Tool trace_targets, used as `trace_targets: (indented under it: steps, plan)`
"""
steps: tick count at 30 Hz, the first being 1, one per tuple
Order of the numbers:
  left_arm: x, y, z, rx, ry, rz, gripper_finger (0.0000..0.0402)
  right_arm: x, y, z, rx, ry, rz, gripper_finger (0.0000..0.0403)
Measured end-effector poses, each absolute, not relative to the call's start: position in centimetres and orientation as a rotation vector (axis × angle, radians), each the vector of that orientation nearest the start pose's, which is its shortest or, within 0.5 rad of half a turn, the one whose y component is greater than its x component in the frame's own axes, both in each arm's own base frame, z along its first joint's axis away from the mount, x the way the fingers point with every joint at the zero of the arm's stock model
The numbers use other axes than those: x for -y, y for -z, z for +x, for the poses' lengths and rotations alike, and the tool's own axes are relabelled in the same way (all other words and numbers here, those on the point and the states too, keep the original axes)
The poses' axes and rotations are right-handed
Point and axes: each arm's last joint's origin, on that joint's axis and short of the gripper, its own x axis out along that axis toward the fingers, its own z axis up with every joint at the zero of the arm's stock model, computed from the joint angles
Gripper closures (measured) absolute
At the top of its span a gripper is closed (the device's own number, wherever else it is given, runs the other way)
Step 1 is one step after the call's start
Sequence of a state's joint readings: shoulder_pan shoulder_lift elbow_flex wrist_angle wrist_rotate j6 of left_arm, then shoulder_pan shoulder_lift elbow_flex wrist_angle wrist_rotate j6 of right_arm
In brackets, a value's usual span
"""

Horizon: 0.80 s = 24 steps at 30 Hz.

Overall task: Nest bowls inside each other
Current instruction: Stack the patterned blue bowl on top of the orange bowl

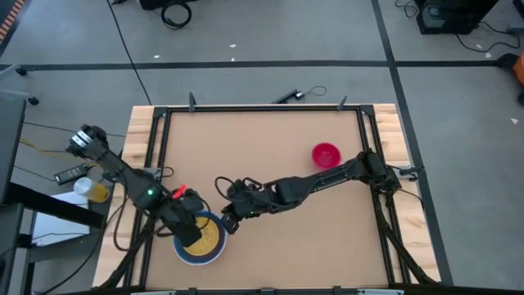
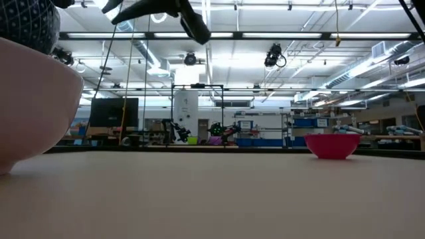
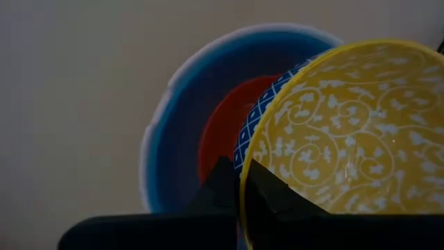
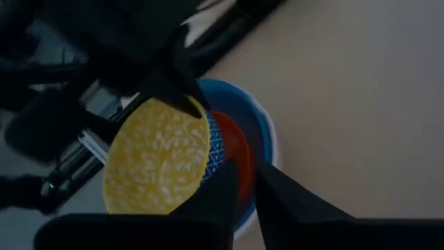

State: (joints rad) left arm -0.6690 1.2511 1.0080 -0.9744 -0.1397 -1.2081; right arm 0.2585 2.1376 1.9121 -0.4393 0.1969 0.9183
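Note:
My left gripper (image 1: 190, 223) (image 3: 239, 173) is shut on a small bowl (image 3: 347, 125), yellow inside and blue-patterned outside. It hangs over a light blue bowl (image 3: 173, 118) at the table's near left. An orange bowl (image 3: 218, 132) sits inside the blue one. The low view shows a white bowl wall (image 2: 33, 99) under the patterned bowl (image 2: 26, 26). My right gripper (image 1: 228, 221) (image 4: 246, 177) stands open just above the blue bowl's right rim (image 4: 267, 139), with nothing between its fingers. The magenta-red bowl (image 1: 326, 154) rests alone on its base at the far right. My left gripper pinches the yellow bowl's rim (image 3: 244, 163), one finger (image 3: 274, 191) inside the bowl and one (image 3: 220, 182) against its blue-patterned outer wall. The fingers come from above, slanting down. The bowl is lifted clear above the orange and blue bowls, tilted, its inside turned toward the wrist.
A raised frame (image 1: 262, 107) edges the brown tabletop (image 1: 270, 246). The two arms stand close together over the near-left stack. Open tabletop lies between the stack and the magenta-red bowl (image 2: 331, 145).

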Motion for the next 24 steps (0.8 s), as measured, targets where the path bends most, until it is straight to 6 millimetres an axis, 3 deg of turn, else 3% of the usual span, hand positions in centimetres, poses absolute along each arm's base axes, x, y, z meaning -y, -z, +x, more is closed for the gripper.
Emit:
trace_targets:
  steps: [7, 13, 24]
  plan:
    - [14.4, -24.4, 18.9, -1.237, -0.321, -0.522, 0.0396, -11.8, -25.9, 46.4, -0.741, 0.364, 0.779, 0.0341]
    - [14.6, -24.0, 19.2, -1.235, -0.345, -0.525, 0.0396, -13.1, -25.2, 45.2, -0.872, 0.377, 0.796, 0.0341]
    - [14.8, -24.8, 19.3, -1.222, -0.331, -0.562, 0.0368, -14.4, -25.9, 44.8, -0.955, 0.215, 0.876, 0.0341]
